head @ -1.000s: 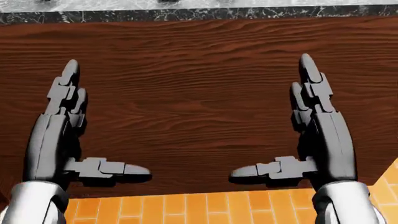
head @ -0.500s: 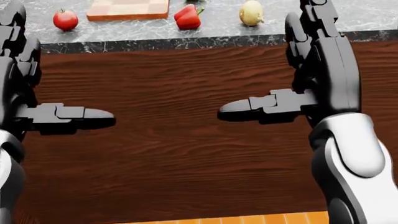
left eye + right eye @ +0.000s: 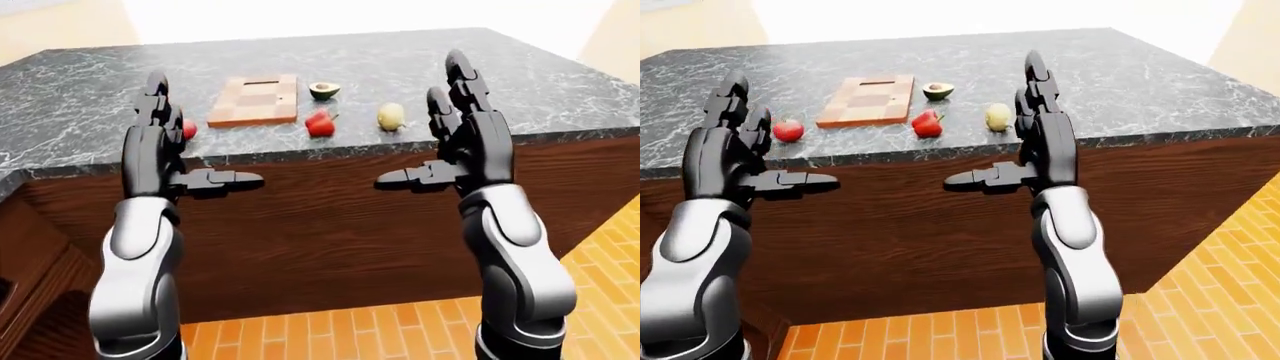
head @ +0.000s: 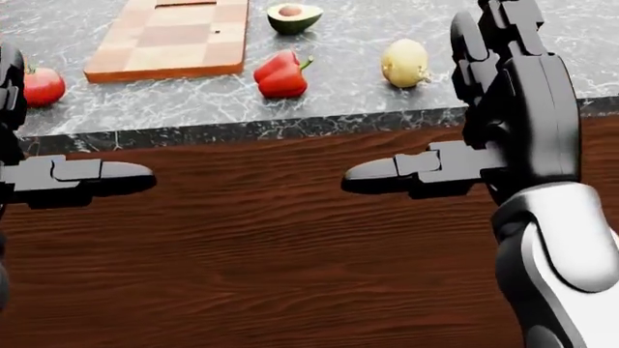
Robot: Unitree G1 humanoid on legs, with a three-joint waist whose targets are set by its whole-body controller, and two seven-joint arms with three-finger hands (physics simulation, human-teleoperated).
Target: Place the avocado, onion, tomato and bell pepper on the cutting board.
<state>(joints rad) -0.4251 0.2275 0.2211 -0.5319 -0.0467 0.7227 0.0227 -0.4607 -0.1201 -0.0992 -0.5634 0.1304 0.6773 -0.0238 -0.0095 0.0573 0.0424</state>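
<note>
left hand (image 3: pixel 150 142) spread, right hand (image 3: pixel 465 139) spread, empty

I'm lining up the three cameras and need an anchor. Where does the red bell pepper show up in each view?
Left-eye view: bell pepper at upper centre, right of the cutting board.
Head view: upper centre-left, right of the board's lower corner.
Right-eye view: upper centre-left, between board and onion.
Shared landmark: the checkered cutting board, always left of the pepper.

In the head view the cutting board (image 4: pixel 169 40) runs off at 12 o'clock, and the left hand (image 4: pixel 58 177) (thumb only) at 9 o'clock.
</note>
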